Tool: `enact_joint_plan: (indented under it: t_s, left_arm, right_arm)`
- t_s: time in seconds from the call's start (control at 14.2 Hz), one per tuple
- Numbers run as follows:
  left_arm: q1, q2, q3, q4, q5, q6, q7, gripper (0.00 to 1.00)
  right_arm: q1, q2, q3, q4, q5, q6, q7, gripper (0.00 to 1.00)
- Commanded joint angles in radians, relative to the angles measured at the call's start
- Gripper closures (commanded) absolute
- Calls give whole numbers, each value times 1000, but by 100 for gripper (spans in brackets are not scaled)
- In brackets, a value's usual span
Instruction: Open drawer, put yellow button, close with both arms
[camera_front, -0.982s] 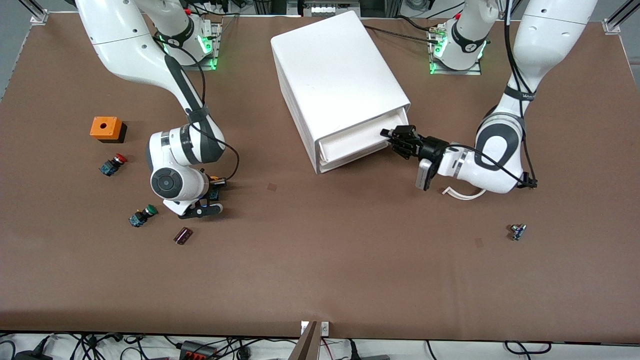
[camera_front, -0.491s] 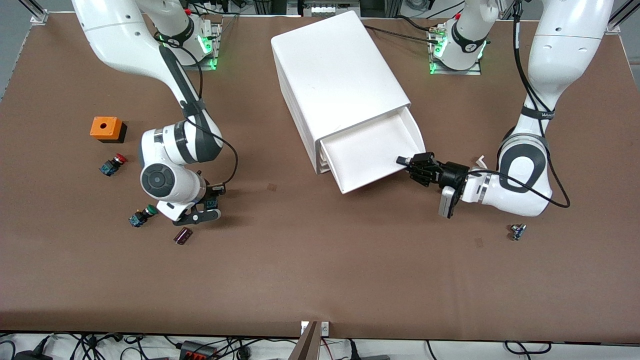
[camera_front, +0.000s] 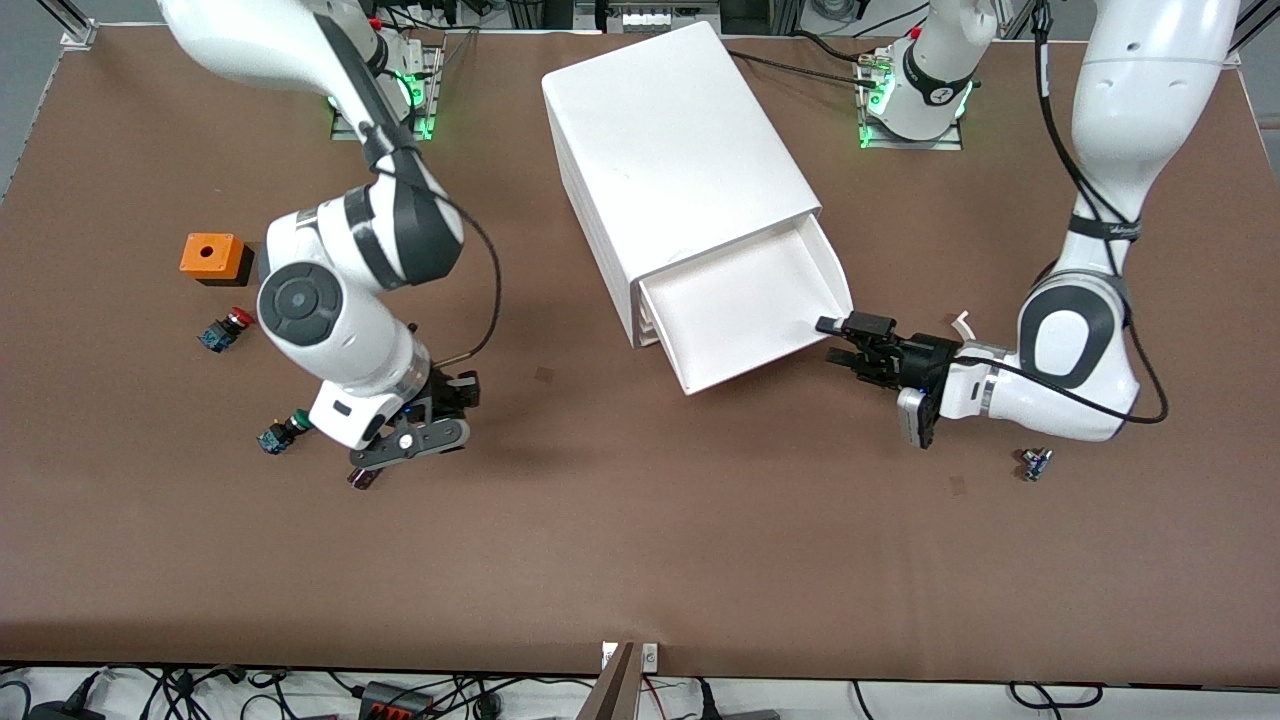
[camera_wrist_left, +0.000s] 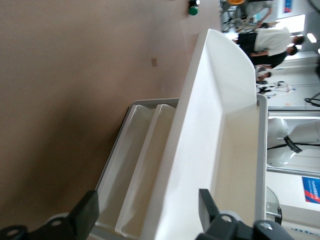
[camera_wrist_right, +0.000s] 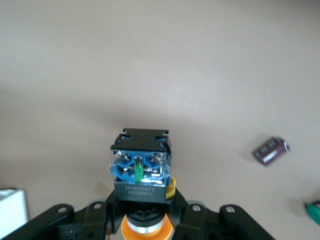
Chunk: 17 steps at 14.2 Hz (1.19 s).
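Observation:
The white cabinet (camera_front: 680, 150) stands at the table's middle, and its top drawer (camera_front: 745, 305) is pulled out and empty. My left gripper (camera_front: 832, 340) is open beside the drawer's front corner at the left arm's end. In the left wrist view the left gripper (camera_wrist_left: 150, 210) has its fingers (camera_wrist_left: 89, 212) spread wide before the drawer's front wall (camera_wrist_left: 200, 150). My right gripper (camera_front: 452, 397) is above the table, shut on the yellow button (camera_wrist_right: 141, 167), whose orange cap (camera_wrist_right: 147, 231) sits between the fingers of the right gripper (camera_wrist_right: 147, 220). In the front view the button is hidden by the hand.
An orange box (camera_front: 212, 257), a red-capped button (camera_front: 225, 330), a green-capped button (camera_front: 278, 432) and a small dark component (camera_front: 362, 478) lie near the right arm. A small part (camera_front: 1035, 463) lies on the brown table (camera_front: 640, 560) toward the left arm's end.
The left gripper pulled the top drawer out, then opened and drew slightly off its corner. The right gripper closed on the yellow button and lifted it off the table.

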Motion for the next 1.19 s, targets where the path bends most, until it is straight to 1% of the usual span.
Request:
enact_joint_plan:
  t_s: [0.0, 0.14, 0.28, 0.42, 0.56, 0.63, 0.7, 0.91, 1.12]
  left_arm:
    - [-9, -97, -9, 54, 195, -35, -211, 0]
    - [-18, -103, -13, 155, 380, -84, -360, 0]
    - [-30, -103, -18, 247, 564, -132, -481, 0]
    - [-41, -103, -20, 296, 753, -133, -502, 0]
    - [-44, -103, -18, 341, 891, -124, -489, 0]
    - [-46, -91, -15, 399, 946, -120, -495, 0]
    - [-44, -82, -14, 442, 971, -109, -501, 0]
    - [-29, -89, -1, 506, 975, -113, -512, 0]
    - [-7, -97, -1, 566, 972, -109, -569, 0]
  right_arm:
    - [49, 16, -3, 137, 8, -65, 7, 100]
    - [78, 20, -1, 190, 9, -105, 16, 100]
    - [116, 20, 8, 231, 9, -137, 69, 100]
    - [141, 23, 25, 268, 9, -189, 113, 100]
    - [181, 23, 45, 280, 9, -203, 171, 100]
    - [197, 25, 54, 283, 8, -192, 204, 100]
    - [219, 26, 63, 295, 8, -188, 220, 100]
    - [283, 51, 66, 345, 8, -183, 261, 100]
    - [325, 77, 66, 365, 8, -114, 275, 100]
